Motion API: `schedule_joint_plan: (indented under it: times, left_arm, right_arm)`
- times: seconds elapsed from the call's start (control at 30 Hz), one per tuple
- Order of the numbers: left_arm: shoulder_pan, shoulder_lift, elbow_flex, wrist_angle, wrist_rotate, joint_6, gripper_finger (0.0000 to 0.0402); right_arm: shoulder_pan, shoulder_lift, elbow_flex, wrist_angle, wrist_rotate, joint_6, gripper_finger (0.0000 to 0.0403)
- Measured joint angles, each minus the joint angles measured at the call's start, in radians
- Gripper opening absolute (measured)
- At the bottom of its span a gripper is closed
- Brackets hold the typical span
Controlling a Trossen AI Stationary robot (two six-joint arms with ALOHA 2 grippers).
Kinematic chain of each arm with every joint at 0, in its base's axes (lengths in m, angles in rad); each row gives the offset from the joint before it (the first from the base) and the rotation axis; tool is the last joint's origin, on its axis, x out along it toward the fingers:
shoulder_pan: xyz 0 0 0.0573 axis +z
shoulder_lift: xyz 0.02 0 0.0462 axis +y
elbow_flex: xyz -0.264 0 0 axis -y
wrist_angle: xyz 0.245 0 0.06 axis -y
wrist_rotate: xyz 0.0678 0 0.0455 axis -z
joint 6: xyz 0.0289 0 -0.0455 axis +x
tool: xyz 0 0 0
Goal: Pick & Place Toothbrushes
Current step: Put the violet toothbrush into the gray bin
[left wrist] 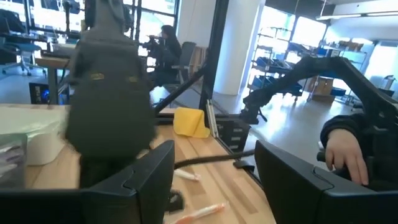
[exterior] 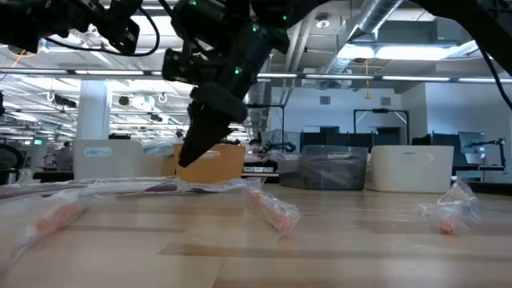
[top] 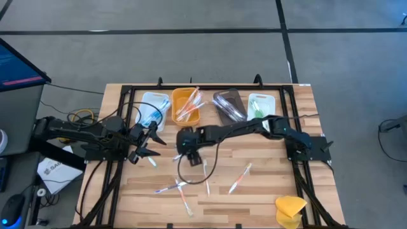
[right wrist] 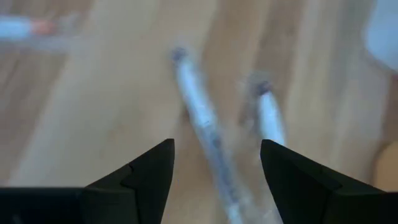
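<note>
1. A slatted wooden table (top: 267, 191) stands on a grey floor, framed by black rails; the low view looks past it into an open workspace with ceiling ducts and desks.
2. Four small trays sit in a row along the far edge: a white tray (top: 152, 109) with blue-handled brushes, an orange tray (top: 186, 105) with pale and pink ones, a dark tray (top: 229, 105) and a second white tray (top: 260, 104) with green ones.
3. The right gripper (top: 193, 156) hangs low over the middle of the table, fingers spread and holding nothing.
4. In the right wrist view, two pale toothbrushes (right wrist: 205, 134) lie on the wood between and just beyond the dark fingers (right wrist: 140, 174), not touched by them.
5. More wrapped toothbrushes are scattered beyond that gripper: a crossed cluster (top: 178, 189) and a pink-handled toothbrush (top: 239, 179) off to one side.
6. The left gripper (top: 145, 143) waits near the table's left edge, fingers apart and empty, with one small brush (top: 152, 162) just beside its fingertips.
7. A yellow sponge-like lump (top: 290, 208) sits at the near right corner, well apart from both grippers.
8. In the left wrist view, a person's hand (left wrist: 343, 155) shows beyond the table.
</note>
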Motion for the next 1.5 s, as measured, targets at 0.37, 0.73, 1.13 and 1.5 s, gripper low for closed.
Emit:
schedule_joint_plan:
  times: [0.37,0.73,1.13,1.5]
  left_arm:
    - [0.000,0.000,0.000,0.001,-0.006,-0.001,0.0218]
    - [0.000,0.000,0.000,0.001,-0.006,-0.001,0.0218]
    - [0.000,0.000,0.000,0.001,-0.006,-0.001,0.0218]
    - [0.000,0.000,0.000,0.000,-0.005,-0.002,0.0218]
  right_arm:
    - [0.028,0.107,0.080,-0.083,0.006,-0.079,0.0234]
    - [-0.002,0.130,0.081,-0.092,-0.026,-0.073,0.0234]
    - [-0.039,0.132,0.080,-0.143,-0.105,0.077,0.0134]
    - [-0.020,0.132,0.078,-0.157,-0.086,0.090,0.0022]
